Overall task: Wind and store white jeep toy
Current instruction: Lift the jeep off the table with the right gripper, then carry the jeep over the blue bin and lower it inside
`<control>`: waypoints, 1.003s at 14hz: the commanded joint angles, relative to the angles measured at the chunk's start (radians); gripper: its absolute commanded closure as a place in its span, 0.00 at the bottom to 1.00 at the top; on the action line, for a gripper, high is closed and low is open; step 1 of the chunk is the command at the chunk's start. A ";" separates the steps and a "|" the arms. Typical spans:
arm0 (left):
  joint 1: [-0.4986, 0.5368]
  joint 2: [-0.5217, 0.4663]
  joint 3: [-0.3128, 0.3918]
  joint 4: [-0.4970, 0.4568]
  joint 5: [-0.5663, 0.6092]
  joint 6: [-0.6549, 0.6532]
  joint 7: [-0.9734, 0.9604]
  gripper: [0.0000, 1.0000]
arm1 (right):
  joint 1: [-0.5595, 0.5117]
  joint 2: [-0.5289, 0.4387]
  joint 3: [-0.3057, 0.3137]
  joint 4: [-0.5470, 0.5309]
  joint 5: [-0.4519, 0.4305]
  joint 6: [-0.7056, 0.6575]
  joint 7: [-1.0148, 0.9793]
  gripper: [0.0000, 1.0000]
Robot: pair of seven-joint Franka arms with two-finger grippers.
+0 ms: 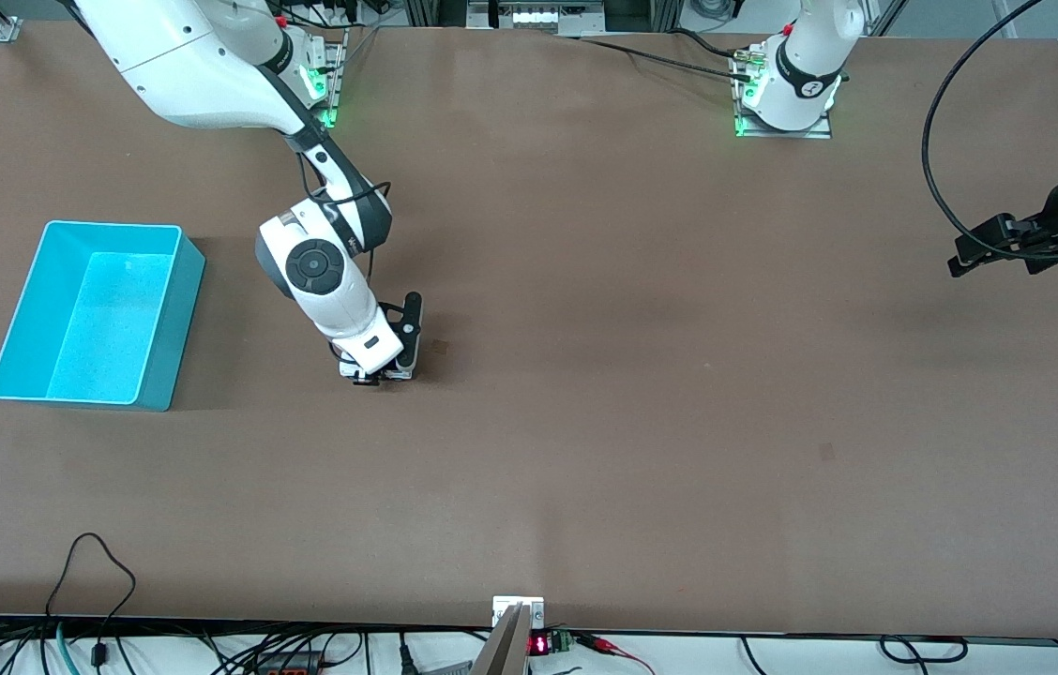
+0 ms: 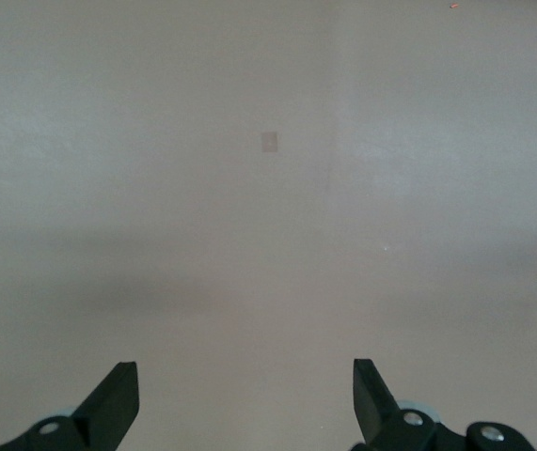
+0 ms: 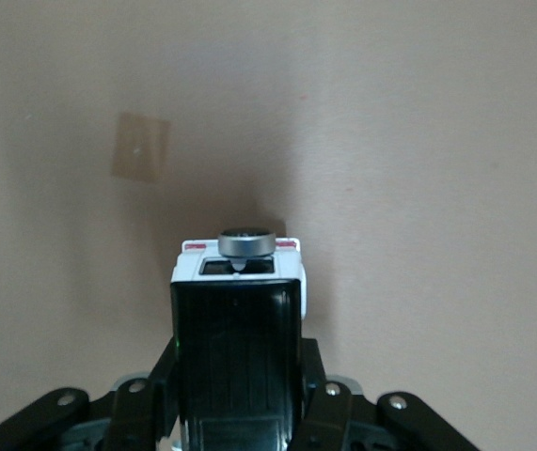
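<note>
The white jeep toy point(image 3: 237, 310) has a glossy black roof and a grey spare wheel on its white rear end. It stands on the brown table between the fingers of my right gripper point(image 3: 238, 376), which is shut on its sides. In the front view the right gripper point(image 1: 384, 373) is down at the table, beside the turquoise bin point(image 1: 184, 309), and its hand hides most of the jeep. My left gripper point(image 1: 968, 255) waits above the left arm's end of the table. Its fingers point(image 2: 118, 399) stand wide open with nothing between them.
The bin stands open at the right arm's end of the table, with nothing showing inside. A small tan patch point(image 1: 440, 348) lies on the table next to the right gripper. Another patch point(image 1: 826, 452) lies nearer the front camera. Cables hang along the front edge.
</note>
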 commanded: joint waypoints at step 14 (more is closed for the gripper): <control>0.004 -0.006 -0.017 0.009 0.008 -0.004 0.021 0.00 | -0.126 -0.375 -0.351 -0.032 0.175 -0.433 0.377 1.00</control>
